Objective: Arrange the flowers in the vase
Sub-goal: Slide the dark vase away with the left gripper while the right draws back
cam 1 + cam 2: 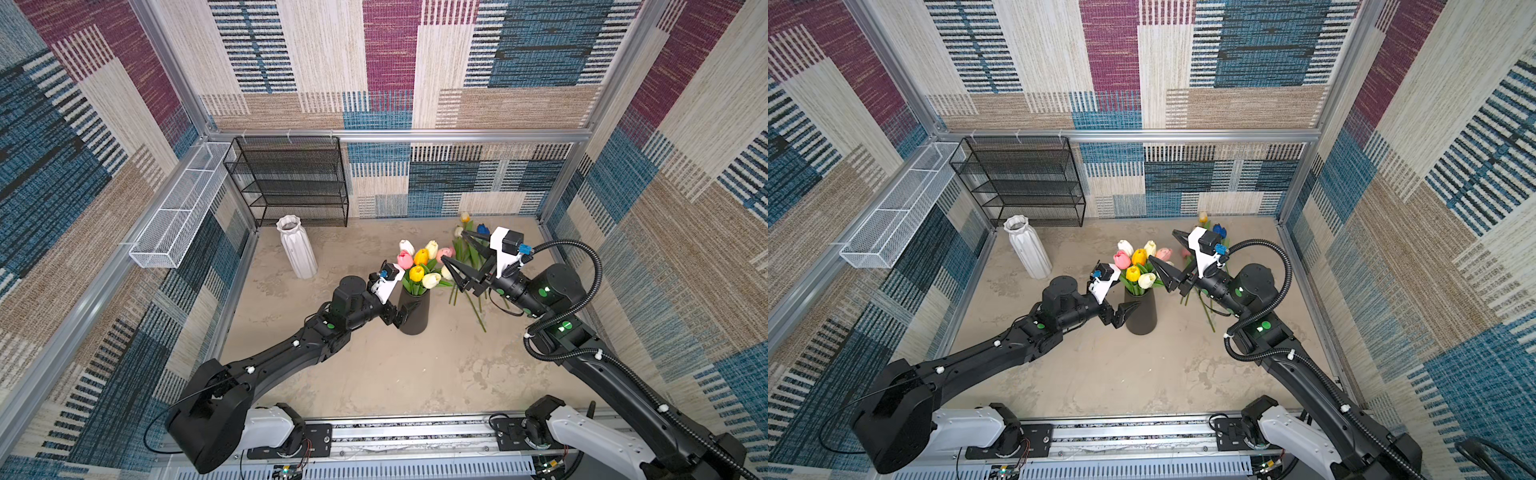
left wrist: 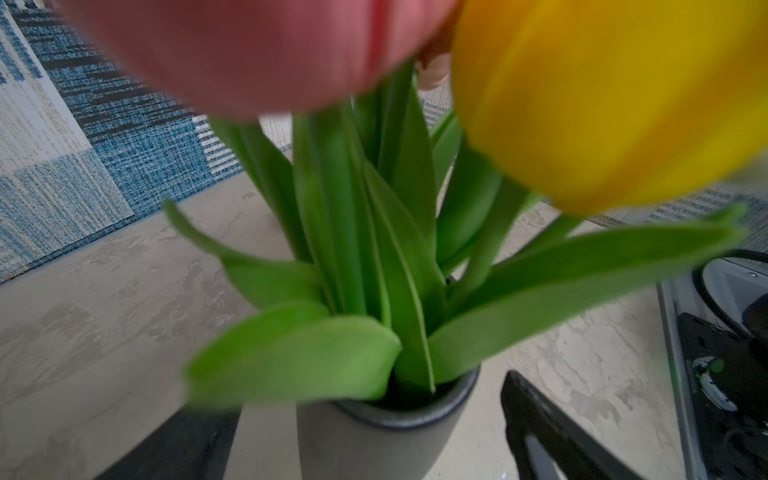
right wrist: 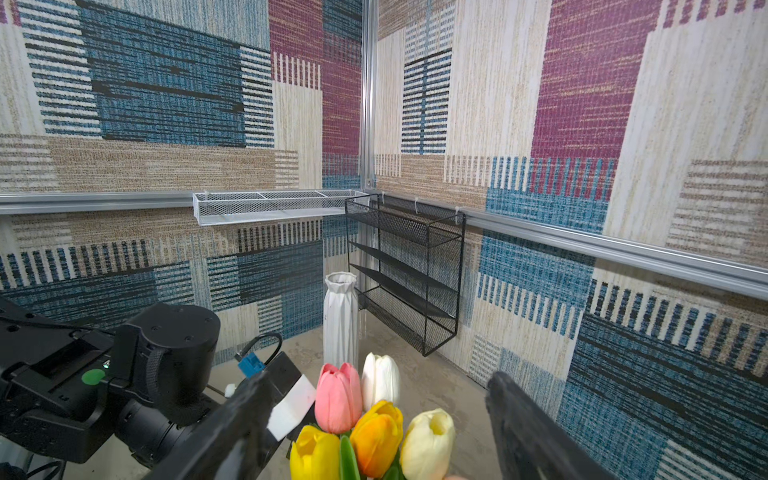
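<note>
A dark vase (image 1: 413,316) (image 1: 1140,316) (image 2: 374,440) stands mid-table and holds several flowers (image 1: 419,266) (image 1: 1136,266) (image 3: 365,428) with pink, white, yellow, orange and cream heads. My left gripper (image 1: 405,311) (image 1: 1127,311) (image 2: 357,399) is open, one finger on each side of the vase with a gap at both sides. My right gripper (image 1: 453,246) (image 1: 1161,245) (image 3: 380,376) hangs open just right of and above the heads, holding nothing. More flowers (image 1: 469,249) (image 1: 1204,305) lie loose on the table under the right arm, partly hidden by it.
A white ribbed vase (image 1: 296,249) (image 1: 1026,249) (image 3: 340,320) stands at the back left. Behind it a black wire shelf (image 1: 291,183) (image 3: 407,274) hangs on the back wall and a white mesh basket (image 1: 178,212) (image 3: 274,205) on the left wall. Patterned walls enclose the table.
</note>
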`<state>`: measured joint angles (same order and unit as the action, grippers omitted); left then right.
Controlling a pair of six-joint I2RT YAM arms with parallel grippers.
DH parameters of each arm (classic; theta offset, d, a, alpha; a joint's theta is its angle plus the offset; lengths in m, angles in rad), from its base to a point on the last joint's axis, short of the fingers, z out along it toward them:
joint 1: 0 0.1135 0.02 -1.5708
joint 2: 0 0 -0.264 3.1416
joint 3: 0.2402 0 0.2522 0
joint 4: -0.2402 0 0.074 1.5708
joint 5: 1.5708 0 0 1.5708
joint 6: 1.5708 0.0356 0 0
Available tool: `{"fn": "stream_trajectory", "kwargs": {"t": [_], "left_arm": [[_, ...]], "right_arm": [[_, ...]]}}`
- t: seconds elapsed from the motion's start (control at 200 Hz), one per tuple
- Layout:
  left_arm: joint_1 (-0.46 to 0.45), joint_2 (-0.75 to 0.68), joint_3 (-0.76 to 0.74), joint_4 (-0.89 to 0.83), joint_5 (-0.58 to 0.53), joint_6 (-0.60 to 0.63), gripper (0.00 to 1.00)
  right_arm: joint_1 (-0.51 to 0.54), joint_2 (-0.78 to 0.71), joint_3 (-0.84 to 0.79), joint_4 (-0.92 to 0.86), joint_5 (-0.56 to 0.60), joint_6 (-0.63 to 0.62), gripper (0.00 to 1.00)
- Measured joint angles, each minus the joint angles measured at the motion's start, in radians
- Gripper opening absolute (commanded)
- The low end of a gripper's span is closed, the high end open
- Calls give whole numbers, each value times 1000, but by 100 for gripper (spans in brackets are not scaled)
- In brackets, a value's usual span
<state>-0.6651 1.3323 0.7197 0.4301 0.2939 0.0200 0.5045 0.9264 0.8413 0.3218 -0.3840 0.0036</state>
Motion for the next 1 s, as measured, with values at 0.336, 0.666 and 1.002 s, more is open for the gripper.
{"fn": "stream_trajectory", "kwargs": {"t": [0.336, 0.666, 1.002], "left_arm": [[-1, 161, 18, 179, 0, -3, 100], [-3, 270, 51, 276, -5, -18, 93], [-19, 238, 42, 256, -7, -18, 73]], "right_arm": [[0, -89, -71, 24, 10, 14, 93], [0, -139, -114, 25, 30, -5, 94], [0, -161, -167, 61, 53, -13, 94]]}}
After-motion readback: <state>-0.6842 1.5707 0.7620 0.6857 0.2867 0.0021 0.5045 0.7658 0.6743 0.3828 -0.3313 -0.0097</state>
